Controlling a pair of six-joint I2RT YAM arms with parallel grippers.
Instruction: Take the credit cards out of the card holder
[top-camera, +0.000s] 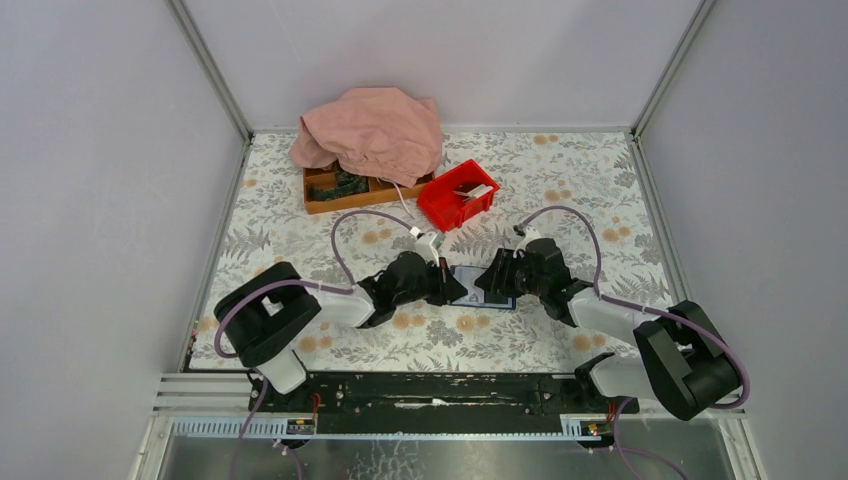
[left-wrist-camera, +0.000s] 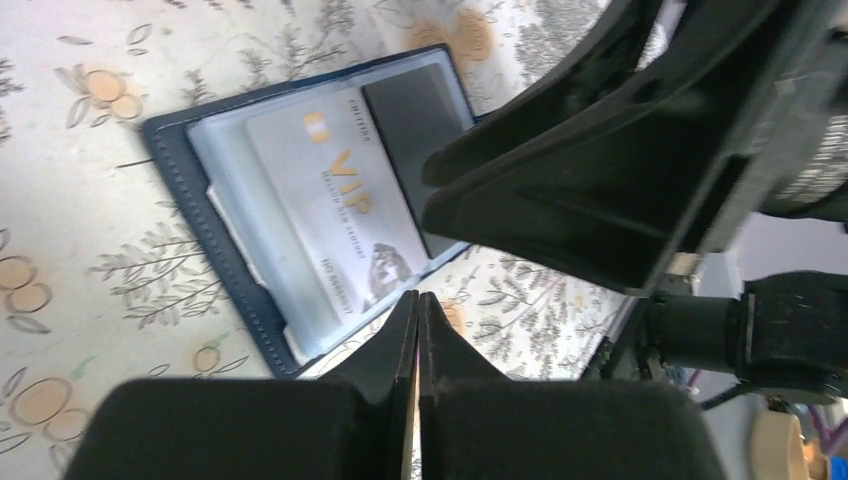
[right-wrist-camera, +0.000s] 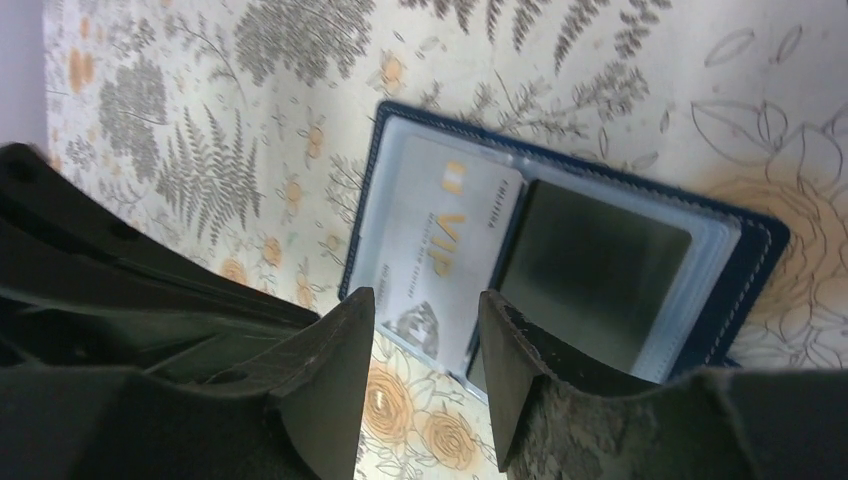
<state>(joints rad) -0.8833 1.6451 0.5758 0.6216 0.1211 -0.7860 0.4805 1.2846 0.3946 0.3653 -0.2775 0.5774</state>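
Cards are sitting in the open dark-blue card holder (right-wrist-camera: 752, 275) on the floral worktop (top-camera: 430, 340): a silvery VIP card (right-wrist-camera: 440, 250) with a blackish card (right-wrist-camera: 590, 265) at its three o'clock. Left end effector (left-wrist-camera: 418, 320), at the holder's nine o'clock, is pinching closed on nothing; right end effector (right-wrist-camera: 425, 340), at three o'clock, is hovering slightly parted, empty.

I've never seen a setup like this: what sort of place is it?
Probably a robot test booth: plain grey walls enclose a floral-covered table, with the left arm and the right arm bolted at its near edge.
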